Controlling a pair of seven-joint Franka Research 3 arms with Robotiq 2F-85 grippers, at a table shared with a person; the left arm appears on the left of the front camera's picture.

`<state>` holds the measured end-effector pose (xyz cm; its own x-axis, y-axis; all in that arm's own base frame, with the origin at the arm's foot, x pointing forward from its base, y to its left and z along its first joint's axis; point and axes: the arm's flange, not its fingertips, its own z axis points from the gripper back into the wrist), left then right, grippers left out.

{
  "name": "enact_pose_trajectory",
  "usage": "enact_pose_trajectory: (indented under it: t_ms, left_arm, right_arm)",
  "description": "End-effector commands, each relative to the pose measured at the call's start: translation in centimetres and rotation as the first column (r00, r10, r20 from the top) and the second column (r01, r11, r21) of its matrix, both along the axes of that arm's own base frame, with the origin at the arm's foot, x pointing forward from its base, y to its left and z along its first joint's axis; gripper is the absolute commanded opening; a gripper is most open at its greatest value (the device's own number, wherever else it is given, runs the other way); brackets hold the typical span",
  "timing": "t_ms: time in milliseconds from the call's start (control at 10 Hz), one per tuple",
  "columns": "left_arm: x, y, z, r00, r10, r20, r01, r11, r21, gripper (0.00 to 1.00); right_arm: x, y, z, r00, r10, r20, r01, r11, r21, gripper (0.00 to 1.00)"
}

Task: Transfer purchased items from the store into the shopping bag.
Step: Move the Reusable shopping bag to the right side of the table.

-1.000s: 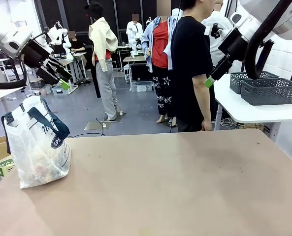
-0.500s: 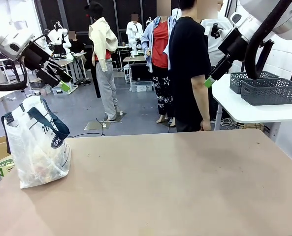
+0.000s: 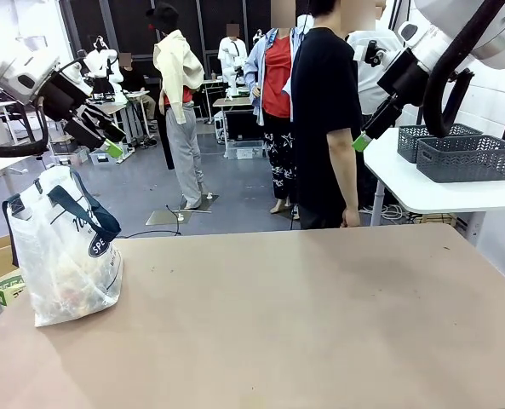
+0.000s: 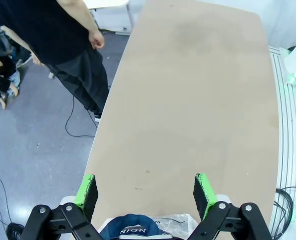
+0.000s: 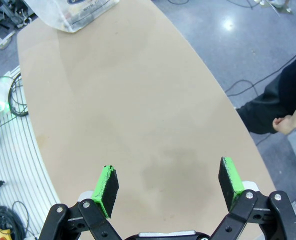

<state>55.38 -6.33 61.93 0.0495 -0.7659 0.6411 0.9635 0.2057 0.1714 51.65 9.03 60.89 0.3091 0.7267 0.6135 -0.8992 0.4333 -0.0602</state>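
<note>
The shopping bag (image 3: 63, 256) is standing upright at about 9 o'clock on the table (image 3: 303, 324), close to its left edge, with its long axis running vertically and its navy handles (image 3: 86, 213) arching over the top. Pale and yellowish packages are showing dimly through the translucent plastic, too blurred to tell apart. The round logo is facing toward 3 o'clock. Two dark grey slotted baskets (image 3: 465, 156) are sitting on a white side table (image 3: 439, 194) at 2 o'clock; their contents are hidden.

The tabletop from the bag across to the right edge is lying bare, and a person in a black shirt (image 3: 324, 111) is standing at the far edge at 12 o'clock.

The left gripper (image 4: 145, 191) is hanging high above the bag, jaws spread wide and holding nothing. The right gripper (image 5: 167, 184) is hanging high at 2 o'clock, likewise spread wide and empty.
</note>
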Motion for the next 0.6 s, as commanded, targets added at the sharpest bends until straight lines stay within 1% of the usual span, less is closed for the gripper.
enact_pose_trajectory:
  t_ms: [0,500]
  left_arm:
    - [-0.02,0.2,0.08,1.0,-0.011,0.013,0.011,1.0,0.005,1.0]
    - [-0.02,0.2,0.08,1.0,-0.011,0.013,0.011,1.0,0.005,1.0]
  right_arm:
    - [-0.19,0.02,0.15,1.0,-0.002,-0.015,0.001,1.0,-0.012,1.0]
    - [-0.19,0.02,0.15,1.0,-0.002,-0.015,0.001,1.0,-0.012,1.0]
